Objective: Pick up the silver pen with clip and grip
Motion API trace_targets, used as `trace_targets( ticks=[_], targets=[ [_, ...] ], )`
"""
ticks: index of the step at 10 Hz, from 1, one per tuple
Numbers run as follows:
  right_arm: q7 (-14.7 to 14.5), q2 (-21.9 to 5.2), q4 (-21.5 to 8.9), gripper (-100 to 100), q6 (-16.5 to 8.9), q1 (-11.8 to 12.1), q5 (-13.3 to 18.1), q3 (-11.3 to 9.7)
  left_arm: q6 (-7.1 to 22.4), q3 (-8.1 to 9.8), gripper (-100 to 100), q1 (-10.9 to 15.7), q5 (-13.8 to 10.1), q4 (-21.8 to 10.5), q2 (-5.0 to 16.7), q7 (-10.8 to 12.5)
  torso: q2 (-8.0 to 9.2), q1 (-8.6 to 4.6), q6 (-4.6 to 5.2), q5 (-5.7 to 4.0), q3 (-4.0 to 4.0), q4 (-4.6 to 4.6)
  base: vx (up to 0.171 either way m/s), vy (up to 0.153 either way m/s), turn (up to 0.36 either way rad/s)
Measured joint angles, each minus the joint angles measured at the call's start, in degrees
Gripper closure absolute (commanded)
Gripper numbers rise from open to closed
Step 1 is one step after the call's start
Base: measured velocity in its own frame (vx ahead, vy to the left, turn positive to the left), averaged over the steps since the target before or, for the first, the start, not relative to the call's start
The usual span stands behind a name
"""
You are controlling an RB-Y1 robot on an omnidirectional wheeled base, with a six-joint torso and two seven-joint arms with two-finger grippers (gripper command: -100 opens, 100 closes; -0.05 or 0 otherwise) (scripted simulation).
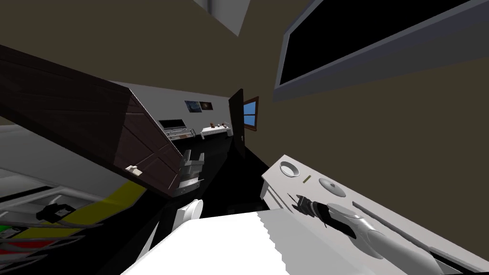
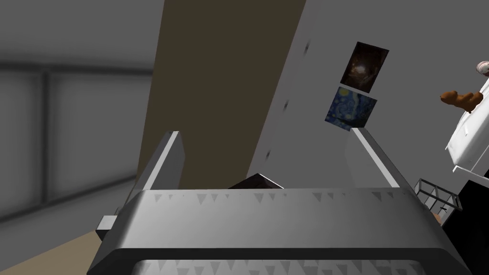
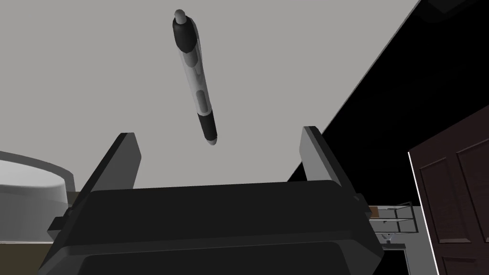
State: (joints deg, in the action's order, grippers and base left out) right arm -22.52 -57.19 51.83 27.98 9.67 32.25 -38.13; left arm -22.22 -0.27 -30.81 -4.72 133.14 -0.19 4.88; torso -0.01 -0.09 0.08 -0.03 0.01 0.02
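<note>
The silver pen (image 3: pixel 196 79) has a black grip, a black cap end and a clip. It lies flat on a light grey tabletop (image 3: pixel 286 71), just beyond my right gripper (image 3: pixel 217 148), with its black tip reaching toward the gap between the fingers. The right gripper is open, with nothing between its fingers (image 3: pixel 122 157). In the head view the right gripper (image 1: pixel 297 202) hovers low over the pale table (image 1: pixel 382 217), with the forearm coming in from the lower right. My left gripper (image 2: pixel 267 145) is open and empty, facing a wall.
On the table ahead of the right gripper are a round shallow dish, a small olive stick (image 1: pixel 306 179) and a round lid (image 1: pixel 332 187). A pale round dish (image 3: pixel 28 191) sits beside one right finger. The table edge (image 3: pixel 363 81) borders a black area. A dark panelled door (image 1: pixel 95 124) leans at the left.
</note>
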Motion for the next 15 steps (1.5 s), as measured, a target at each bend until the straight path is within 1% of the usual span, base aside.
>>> trace_targets(
  ticks=[1,2,3,4,5,6,7,8,9,10,11,12,13,14,15],
  targets=[
    [0.0,0.0,0.0,-100,0.0,0.0,0.0,0.0,0.0,0.00,0,0.0,0.0,0.0,0.0,0.0,-0.03,0.04,0.00,0.01,-0.02,-0.01,-0.079,-0.029,0.343],
    [-0.1,0.9,-0.6,-100,-0.3,1.0,-0.9,1.2,0.0,-0.01,0,0.0,0.0,0.0,0.0,0.0,0.17,-0.04,-0.07,0.00,0.09,0.03,-0.103,-0.056,0.375],
    [-0.1,1.1,-0.2,-100,-0.9,1.9,-1.5,1.9,0.0,0.00,0,0.0,0.0,0.0,0.0,0.0,0.27,-0.13,-0.04,-0.02,0.16,0.06,-0.117,-0.086,0.390],
    [-0.2,2.0,0.2,-100,-1.9,3.5,-2.6,3.4,0.0,0.00,0,0.0,0.0,0.0,0.0,0.0,0.37,-0.25,-0.04,-0.05,0.21,0.08,-0.105,-0.057,0.357],
    [-0.1,2.1,0.7,-100,-2.6,4.5,-3.2,4.2,0.0,0.00,0,0.0,0.0,0.0,0.0,0.0,0.33,-0.20,-0.03,-0.04,0.20,0.08,-0.108,-0.021,0.402],
    [-0.1,2.5,1.3,-100,-3.4,6.5,-4.4,5.8,0.0,0.00,0,0.0,0.0,0.0,0.0,0.0,0.35,-0.09,-0.03,-0.02,0.20,0.08,-0.106,-0.022,0.439],
    [-0.1,3.1,1.1,-100,-4.0,7.1,-5.0,6.5,0.0,0.00,0,0.0,0.0,0.0,0.0,0.0,0.31,-0.09,-0.05,-0.02,0.19,0.08,-0.140,-0.061,0.388],
    [-0.4,4.2,0.6,-100,-4.5,8.4,-6.0,8.0,0.0,0.00,0,0.0,0.0,0.0,0.0,0.0,0.43,-0.22,0.00,-0.04,0.24,0.09,-0.135,-0.040,0.354],
    [-0.5,4.6,0.7,-100,-5.0,9.3,-6.6,8.9,0.0,0.00,0,0.0,0.0,0.0,0.0,0.0,0.42,-0.19,-0.01,-0.04,0.25,0.10,-0.139,-0.037,0.458],
    [-0.4,5.4,1.2,-100,-6.2,10.8,-7.7,10.1,0.0,0.00,0,0.0,0.0,0.0,0.0,0.0,0.43,-0.20,-0.02,-0.04,0.25,0.10,-0.111,-0.019,0.390],
    [-0.4,5.6,1.4,-100,-6.8,11.8,-8.3,11.0,0.0,0.00,0,0.0,0.0,0.0,0.0,0.0,0.34,-0.16,0.00,-0.03,0.21,0.09,-0.123,-0.010,0.406],
    [-0.6,6.4,1.2,-100,-7.2,13.5,-9.5,12.7,0.0,0.00,0,0.0,0.0,0.0,0.0,0.0,0.38,-0.15,0.01,-0.02,0.22,0.08,-0.102,-0.007,0.354],
    [-0.7,7.0,1.0,-100,-7.6,14.1,-10.1,13.4,0.0,0.01,0,0.0,0.0,0.0,0.0,0.0,0.29,-0.15,0.00,-0.03,0.18,0.08,-0.121,-0.018,0.411],
    [-0.7,7.7,1.6,-100,-8.7,15.7,-11.2,14.8,0.0,0.01,0,0.0,0.0,0.0,0.0,0.0,0.35,-0.20,0.01,-0.03,0.20,0.08,-0.112,-0.009,0.373],
    [-0.6,7.9,2.0,-100,-9.5,16.6,-11.8,15.6,0.0,0.01,0,0.0,0.0,0.0,0.0,0.0,0.31,-0.19,0.01,-0.03,0.19,0.08,-0.124,0.024,0.453]
  ],
)
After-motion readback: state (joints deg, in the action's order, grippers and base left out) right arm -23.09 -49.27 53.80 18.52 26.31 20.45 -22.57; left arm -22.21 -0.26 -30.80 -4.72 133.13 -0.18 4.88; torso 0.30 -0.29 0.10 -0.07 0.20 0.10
